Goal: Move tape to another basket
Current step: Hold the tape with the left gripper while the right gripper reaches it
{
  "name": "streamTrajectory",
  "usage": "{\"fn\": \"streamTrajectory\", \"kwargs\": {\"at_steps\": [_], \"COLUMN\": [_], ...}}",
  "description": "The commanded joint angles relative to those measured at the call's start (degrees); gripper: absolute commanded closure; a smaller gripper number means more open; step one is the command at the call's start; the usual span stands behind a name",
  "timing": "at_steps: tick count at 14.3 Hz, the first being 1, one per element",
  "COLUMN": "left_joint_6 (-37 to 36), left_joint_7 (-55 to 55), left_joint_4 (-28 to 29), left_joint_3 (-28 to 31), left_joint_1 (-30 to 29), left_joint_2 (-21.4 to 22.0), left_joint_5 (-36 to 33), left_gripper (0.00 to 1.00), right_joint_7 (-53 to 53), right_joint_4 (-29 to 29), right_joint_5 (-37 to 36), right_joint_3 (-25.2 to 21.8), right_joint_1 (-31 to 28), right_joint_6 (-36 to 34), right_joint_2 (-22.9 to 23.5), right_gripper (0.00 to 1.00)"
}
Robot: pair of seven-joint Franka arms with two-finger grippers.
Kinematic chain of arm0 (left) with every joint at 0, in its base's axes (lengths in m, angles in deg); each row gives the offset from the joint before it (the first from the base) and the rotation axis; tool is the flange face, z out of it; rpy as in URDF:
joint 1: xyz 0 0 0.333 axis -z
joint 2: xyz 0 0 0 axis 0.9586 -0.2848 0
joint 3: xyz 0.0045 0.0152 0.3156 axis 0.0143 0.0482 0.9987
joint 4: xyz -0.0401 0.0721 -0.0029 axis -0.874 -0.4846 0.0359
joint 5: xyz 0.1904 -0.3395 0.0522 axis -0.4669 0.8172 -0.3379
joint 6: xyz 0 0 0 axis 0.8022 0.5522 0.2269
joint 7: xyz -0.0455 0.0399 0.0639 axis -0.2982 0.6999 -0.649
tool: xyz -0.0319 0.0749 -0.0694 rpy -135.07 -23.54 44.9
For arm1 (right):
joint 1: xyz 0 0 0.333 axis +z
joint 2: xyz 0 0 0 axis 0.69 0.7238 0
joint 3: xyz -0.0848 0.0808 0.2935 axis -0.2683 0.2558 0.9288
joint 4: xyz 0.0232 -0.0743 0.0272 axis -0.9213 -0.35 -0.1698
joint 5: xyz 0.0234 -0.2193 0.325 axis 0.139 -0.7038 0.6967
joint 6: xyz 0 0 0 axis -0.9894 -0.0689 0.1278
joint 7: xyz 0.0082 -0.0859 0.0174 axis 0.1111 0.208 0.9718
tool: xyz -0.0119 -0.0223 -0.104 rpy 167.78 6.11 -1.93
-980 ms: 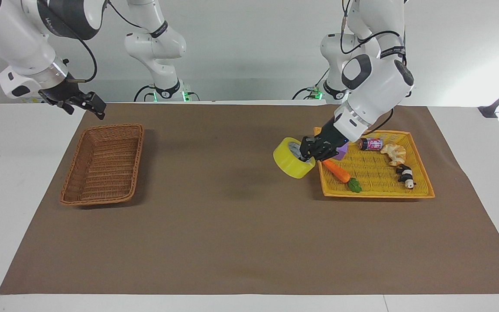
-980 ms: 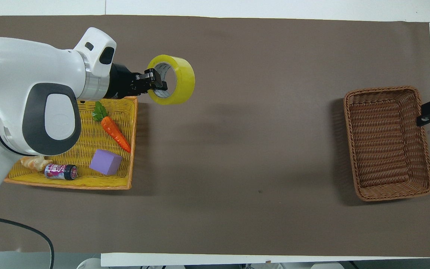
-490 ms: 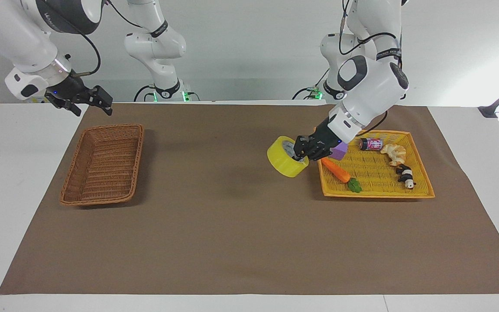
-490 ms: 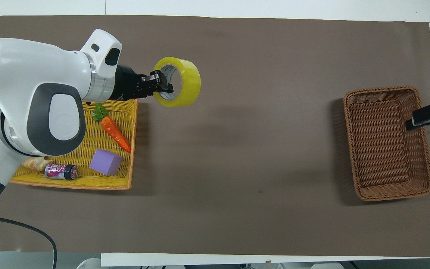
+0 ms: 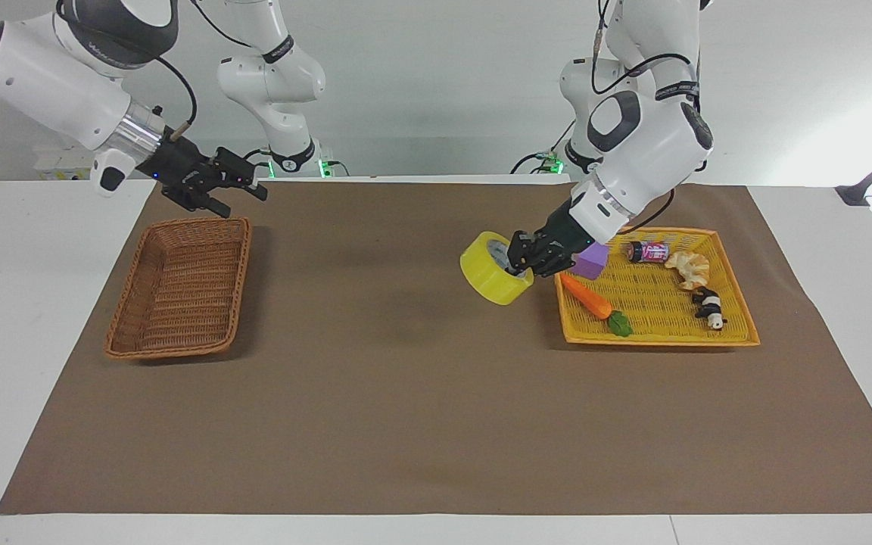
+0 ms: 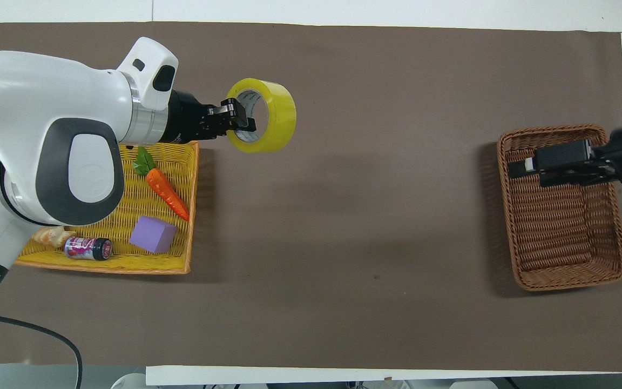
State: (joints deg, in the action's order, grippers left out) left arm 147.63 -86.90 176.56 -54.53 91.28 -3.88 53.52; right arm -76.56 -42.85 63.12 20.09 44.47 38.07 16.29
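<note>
The yellow tape roll (image 5: 493, 281) (image 6: 271, 120) hangs in my left gripper (image 5: 521, 262) (image 6: 242, 116), which is shut on the roll's rim with one finger inside the pale core. It is held tilted above the brown mat, just past the yellow tray's edge toward the right arm's end. The brown wicker basket (image 5: 179, 351) (image 6: 565, 282) lies at the right arm's end of the table and holds nothing. My right gripper (image 5: 243, 184) (image 6: 521, 165) is open, raised over the basket.
The yellow woven tray (image 5: 655, 341) (image 6: 100, 267) holds a toy carrot (image 5: 589, 297) (image 6: 168, 194), a purple cube (image 5: 591, 261) (image 6: 153, 234), a small can (image 5: 649, 251) (image 6: 88, 248), a croissant (image 5: 689, 266) and a panda toy (image 5: 708, 306). Brown mat lies between tray and basket.
My left gripper has carried the tape a little away from the yellow tray toward the brown basket. My right gripper has swung in from the table's end to over the basket.
</note>
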Motion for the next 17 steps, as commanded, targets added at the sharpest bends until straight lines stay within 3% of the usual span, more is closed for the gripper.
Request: {"fn": "streamTrajectory", "kwargs": {"at_steps": [1, 4, 6, 9, 17], "left_joint_6": [-2.3, -3.4, -3.7, -3.7, -3.7], "left_joint_7": [-0.4, -0.5, -0.5, -0.4, -0.5], "left_joint_4": [-1.0, -1.0, -0.9, -0.9, -0.7], "left_joint_3": [0.7, 0.7, 0.7, 0.7, 0.8], "left_joint_1": [0.4, 0.4, 0.5, 0.5, 0.7], "left_joint_2": [0.5, 1.0, 1.4, 1.4, 1.4], "left_joint_5": [1.1, 1.1, 1.2, 1.5, 1.5], "left_gripper": [1.00, 1.00, 1.00, 1.00, 1.00], "right_joint_7": [1.3, 7.6, 11.8, 10.1, -0.1], "right_joint_4": [-4.5, -6.5, -6.2, -4.8, -3.1], "right_joint_5": [10.0, 24.1, 26.9, 34.7, 34.8], "right_joint_3": [0.0, 0.0, 0.1, 0.0, 0.1], "right_joint_1": [5.5, 14.7, 19.0, 25.9, 36.0], "right_joint_6": [10.7, 23.8, 30.1, 36.8, 47.6], "right_joint_2": [-1.1, 2.6, 5.0, 7.6, 9.3], "right_gripper": [0.00, 0.00, 0.00, 0.00, 0.00]}}
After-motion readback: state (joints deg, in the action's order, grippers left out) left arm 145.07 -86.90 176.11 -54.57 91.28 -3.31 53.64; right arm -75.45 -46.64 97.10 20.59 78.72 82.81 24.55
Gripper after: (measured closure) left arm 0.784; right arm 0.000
